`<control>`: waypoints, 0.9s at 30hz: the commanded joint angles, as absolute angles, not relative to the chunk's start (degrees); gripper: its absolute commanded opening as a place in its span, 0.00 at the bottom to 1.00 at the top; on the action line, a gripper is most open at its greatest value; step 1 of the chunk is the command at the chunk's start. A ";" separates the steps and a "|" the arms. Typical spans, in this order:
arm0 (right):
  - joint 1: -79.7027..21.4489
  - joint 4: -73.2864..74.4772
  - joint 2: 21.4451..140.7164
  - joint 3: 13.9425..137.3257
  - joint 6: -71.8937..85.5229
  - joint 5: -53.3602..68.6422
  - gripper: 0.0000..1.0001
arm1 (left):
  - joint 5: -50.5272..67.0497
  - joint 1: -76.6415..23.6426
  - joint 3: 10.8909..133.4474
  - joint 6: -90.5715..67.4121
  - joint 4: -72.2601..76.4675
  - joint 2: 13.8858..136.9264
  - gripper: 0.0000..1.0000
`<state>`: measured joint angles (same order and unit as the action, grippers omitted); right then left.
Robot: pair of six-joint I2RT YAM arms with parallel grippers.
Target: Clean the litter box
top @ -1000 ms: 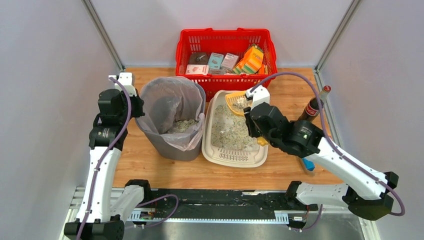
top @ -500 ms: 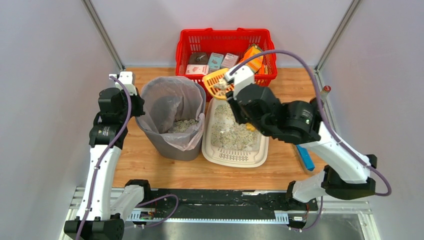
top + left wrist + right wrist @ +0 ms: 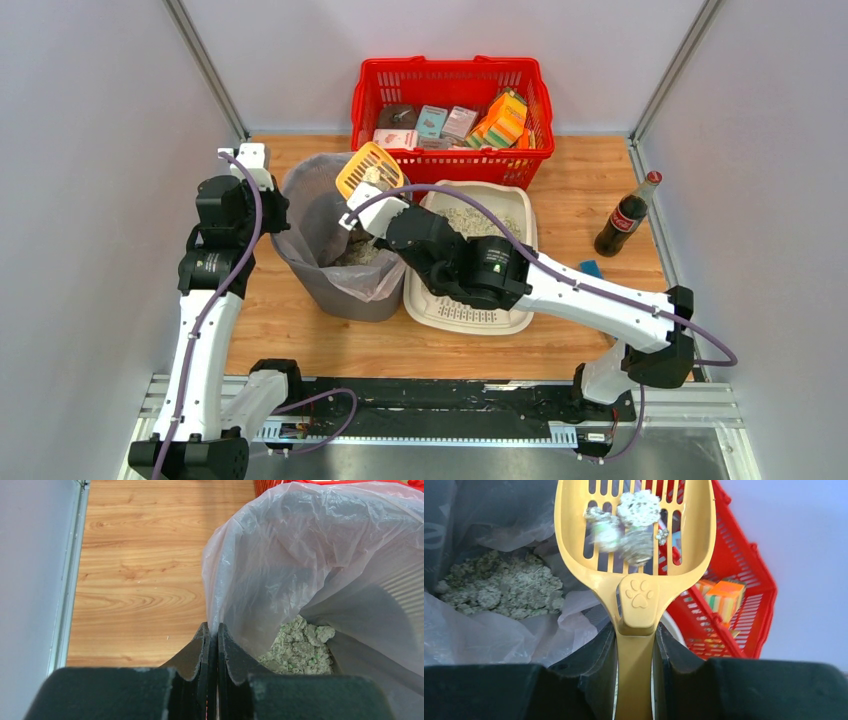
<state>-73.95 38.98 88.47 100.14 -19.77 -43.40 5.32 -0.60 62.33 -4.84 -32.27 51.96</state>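
Several pale clumps (image 3: 639, 507) lie near the far end of the yellow scoop (image 3: 639, 597), whose handle the right arm's fingers (image 3: 591, 665) clamp from both sides. That is where trouble could start. The top view puts the scoop at the back rim of the grey bin (image 3: 340, 295), close to the red basket (image 3: 450, 70). A tip made too far out, or a sideways swing, would likely drop the clumps onto the wooden surface (image 3: 290, 340) or among the basket's packets rather than into the clear bag (image 3: 310, 555). The left arm's fingers (image 3: 197, 655) are pressed almost together on the bag's rim; if that thin film slips free, the mouth may sag shut. The litter box (image 3: 470, 315) sits just beside the bin, partly under the right arm. Only the right wrist view shows the load up close, though blurred. Only the left wrist view shows the pinch on the bag. Only the top view shows where scoop, bin and box stand.
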 commanded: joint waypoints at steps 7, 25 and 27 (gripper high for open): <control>-74.00 26.10 89.91 102.75 -40.25 -42.45 0.00 | 7.56 -0.70 63.11 -5.98 -33.84 52.65 0.00; -77.16 8.00 87.72 84.82 -65.56 -49.57 0.00 | 8.09 -0.70 63.02 -6.15 -33.92 53.70 0.00; -77.87 6.34 86.66 82.72 -68.81 -50.70 0.00 | 8.52 -0.70 63.19 -6.33 -33.93 53.70 0.00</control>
